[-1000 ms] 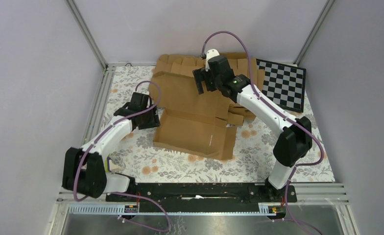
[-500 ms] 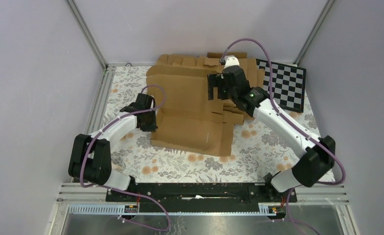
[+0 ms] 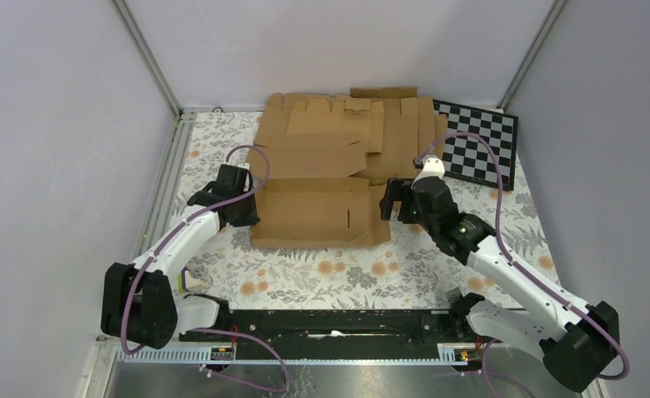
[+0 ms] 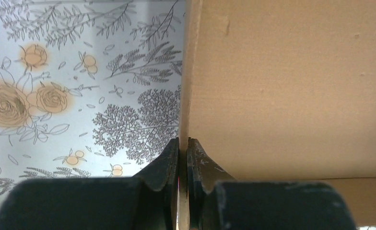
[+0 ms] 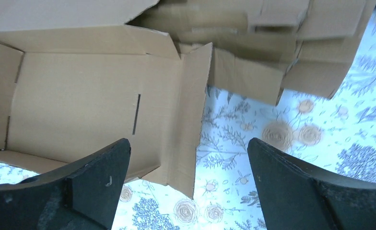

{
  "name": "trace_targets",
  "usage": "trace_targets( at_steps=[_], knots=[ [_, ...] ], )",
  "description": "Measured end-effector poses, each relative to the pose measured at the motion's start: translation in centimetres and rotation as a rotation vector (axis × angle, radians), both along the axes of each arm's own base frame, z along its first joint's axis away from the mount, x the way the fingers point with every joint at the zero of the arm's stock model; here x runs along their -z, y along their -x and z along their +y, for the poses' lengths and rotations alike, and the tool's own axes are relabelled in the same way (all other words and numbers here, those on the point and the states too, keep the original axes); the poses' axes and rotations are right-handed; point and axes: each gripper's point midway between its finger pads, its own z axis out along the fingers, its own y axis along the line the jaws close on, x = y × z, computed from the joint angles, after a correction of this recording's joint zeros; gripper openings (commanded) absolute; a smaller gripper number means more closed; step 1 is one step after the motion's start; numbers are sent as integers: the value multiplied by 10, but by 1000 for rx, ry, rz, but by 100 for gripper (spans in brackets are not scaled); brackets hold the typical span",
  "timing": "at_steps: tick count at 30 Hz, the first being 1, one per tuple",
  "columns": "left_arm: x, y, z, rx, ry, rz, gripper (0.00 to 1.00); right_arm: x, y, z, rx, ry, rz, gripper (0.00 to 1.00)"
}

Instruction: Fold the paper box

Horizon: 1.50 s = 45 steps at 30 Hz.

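Black fingers of our left end effector [image 4: 182, 143] are clenched on the thin left wall of the paper box [image 3: 309, 214]. We count one box, a brown creased sheet with its walls partly raised, lying on the floral bench [image 3: 405, 269] between our two arms. Our right end effector [image 5: 188, 143] hangs released, fingers wide apart, above the box's right flap. Behind the box lie one pile of flat cardboard blanks [image 3: 371, 133], their number unclear to us, and one checkerboard [image 3: 479, 143] at the far right.
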Motion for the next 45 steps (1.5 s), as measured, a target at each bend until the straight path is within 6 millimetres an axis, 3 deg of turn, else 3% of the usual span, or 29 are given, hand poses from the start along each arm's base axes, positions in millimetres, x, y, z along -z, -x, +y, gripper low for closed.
trace_targets(
  at_steps=[7, 13, 19, 26, 34, 40, 45],
  knots=[
    [9, 13, 3, -1, -3, 22, 0, 58, 12, 6, 14, -11, 169, 100],
    [6, 17, 3, 2, 6, 0, 0, 80, 1, 16, 47, -34, 219, 100],
    [13, 19, 0, 16, 19, 27, 0, 102, -15, 13, 107, -38, 264, 100],
    [23, 20, -7, 36, 43, 70, 0, 98, -55, -4, 212, -93, 248, 99],
    [27, 22, -10, 44, 54, 90, 0, 91, -100, 8, 251, -109, 234, 93],
    [27, 21, -10, 46, 57, 87, 0, 103, -105, 12, 246, -94, 267, 87],
    [26, 20, -12, 50, 65, 82, 0, 105, -98, 23, 170, -112, 300, 73]
  ],
)
